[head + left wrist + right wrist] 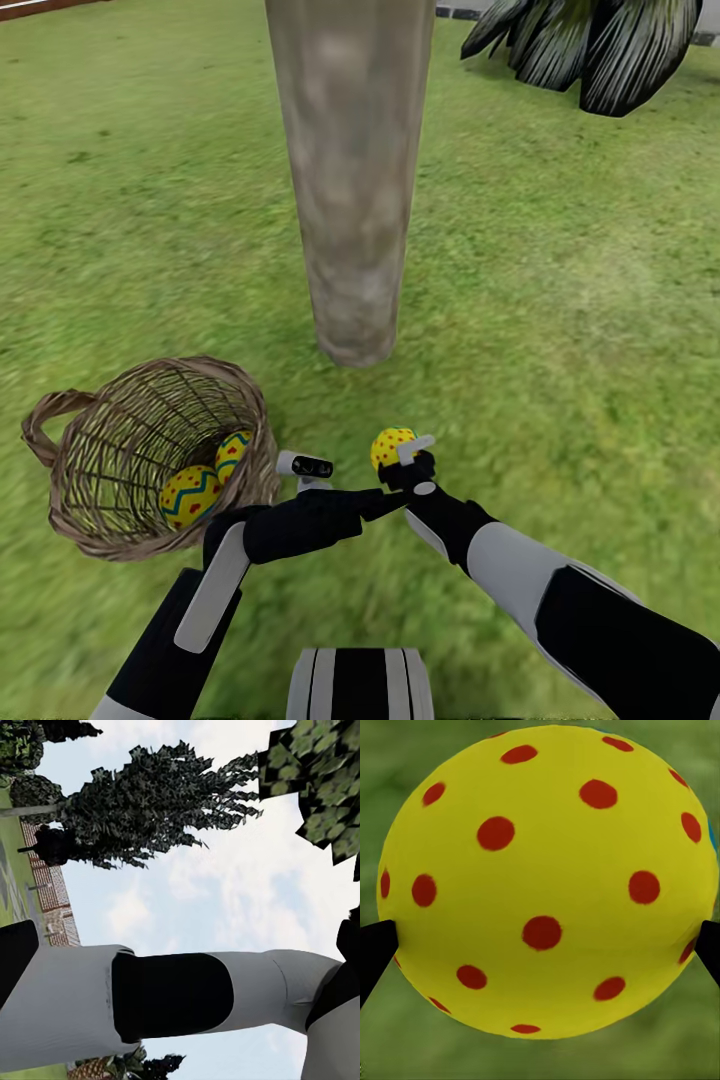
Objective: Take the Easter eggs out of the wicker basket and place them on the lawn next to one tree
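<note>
Head view: no writing can be read.
Right gripper [397,459]: clamped on one Easter egg [391,446], near the tree [352,180].
Left gripper: open and empty.
Wicker basket [80,470]: two eggs [190,494] held inside.

Basket [150,455], lower left of head view: open woven twigs, brown, rough, matt. Eggs inside it [190,495] & the one mid-frame [547,881]: smooth, yellow, painted-looking red dots, soft sheen. Trunk [352,170], top centre: grey-beige, mottled, matt, bark-like. Lawn [580,300]: patchy green grass, matt. Arm shells [560,600], bottom: smooth hard black & white, plastic-like, slight gloss. Plant leaves [600,45], upper right: dark, streaky.
</note>
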### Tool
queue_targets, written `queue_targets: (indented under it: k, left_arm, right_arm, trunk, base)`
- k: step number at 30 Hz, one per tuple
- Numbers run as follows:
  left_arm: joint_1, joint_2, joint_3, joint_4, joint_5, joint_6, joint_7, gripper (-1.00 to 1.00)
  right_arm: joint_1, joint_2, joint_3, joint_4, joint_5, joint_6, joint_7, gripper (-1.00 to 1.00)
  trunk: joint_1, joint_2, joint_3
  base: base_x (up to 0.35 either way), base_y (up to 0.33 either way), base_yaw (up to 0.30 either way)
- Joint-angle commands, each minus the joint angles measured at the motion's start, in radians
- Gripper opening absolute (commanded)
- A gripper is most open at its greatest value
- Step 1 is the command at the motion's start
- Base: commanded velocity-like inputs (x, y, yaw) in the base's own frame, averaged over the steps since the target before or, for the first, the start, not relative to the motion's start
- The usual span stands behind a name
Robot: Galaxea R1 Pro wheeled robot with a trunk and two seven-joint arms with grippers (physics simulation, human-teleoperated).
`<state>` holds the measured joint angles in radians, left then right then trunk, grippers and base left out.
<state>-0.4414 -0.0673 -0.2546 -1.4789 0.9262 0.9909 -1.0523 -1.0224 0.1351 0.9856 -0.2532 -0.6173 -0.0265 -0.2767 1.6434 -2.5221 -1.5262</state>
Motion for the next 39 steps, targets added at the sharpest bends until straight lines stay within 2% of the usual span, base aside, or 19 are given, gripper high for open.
queue_targets:
  k: [1,5,20,21,28,39]
  left_arm:
    - [0.000,0.000,0.000,0.000,0.002,0.005,-0.002,1.00]
    - [0.000,0.000,0.000,0.000,0.002,0.005,-0.002,1.00]
    - [0.000,0.000,-0.002,0.000,0.002,0.005,-0.002,1.00]
    - [0.000,0.000,-0.002,0.000,0.002,0.005,-0.002,1.00]
    - [0.000,-0.001,-0.002,0.000,0.002,0.005,-0.002,1.00]
    - [0.000,-0.006,-0.004,-0.001,0.002,0.005,-0.002,1.00]
  right_arm:
    - [-0.001,0.000,0.008,-0.004,-0.010,-0.003,-0.005,-1.00]
    - [-0.001,-0.001,0.008,-0.034,-0.010,0.002,-0.006,-1.00]
    - [-0.001,-0.001,0.008,-0.037,-0.011,0.011,-0.006,-1.00]
    - [-0.001,-0.001,0.008,-0.037,-0.011,0.011,-0.007,1.00]
    - [-0.001,0.000,0.008,-0.038,-0.012,0.010,-0.006,1.00]
    - [-0.001,-0.001,0.008,-0.049,-0.010,0.002,-0.006,1.00]
  trunk:
    - [0.000,0.000,-0.005]
    - [0.002,-0.001,-0.020]
    - [0.008,-0.005,-0.074]
    - [0.008,-0.005,-0.074]
    - [0.008,-0.005,-0.074]
    - [0.003,-0.002,-0.032]
  base:
    - [0.000,0.000,0.000]
    - [0.000,0.000,0.000]
    - [0.000,0.000,0.000]
    - [0.000,0.000,0.000]
    - [0.000,0.000,0.000]
    - [0.000,0.000,0.000]
